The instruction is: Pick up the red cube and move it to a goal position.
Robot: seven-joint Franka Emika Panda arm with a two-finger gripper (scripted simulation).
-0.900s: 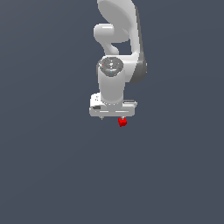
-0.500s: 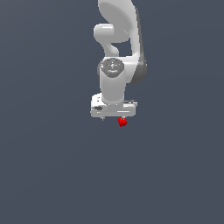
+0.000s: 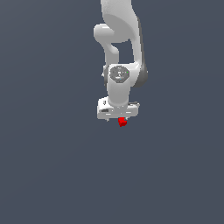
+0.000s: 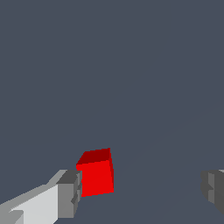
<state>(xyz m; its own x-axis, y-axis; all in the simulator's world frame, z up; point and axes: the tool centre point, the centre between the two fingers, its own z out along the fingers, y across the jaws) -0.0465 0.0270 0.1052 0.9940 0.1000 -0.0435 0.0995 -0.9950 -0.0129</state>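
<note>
The red cube (image 3: 122,122) is tiny and bright red, and shows just under the white hand in the exterior view. My gripper (image 3: 119,120) points down over it, with the fingers mostly hidden behind the hand. In the wrist view the gripper (image 4: 142,192) is open wide. The red cube (image 4: 96,174) stands between the fingers, close against one grey fingertip (image 4: 69,193) and far from the other fingertip (image 4: 213,189). I cannot tell whether the cube touches the near pad.
The white arm (image 3: 119,39) rises from the hand to the exterior view's top edge. A plain dark grey surface (image 3: 52,166) lies all around.
The hand has shifted slightly to the exterior view's right and a little lower. The red cube has stayed in place.
</note>
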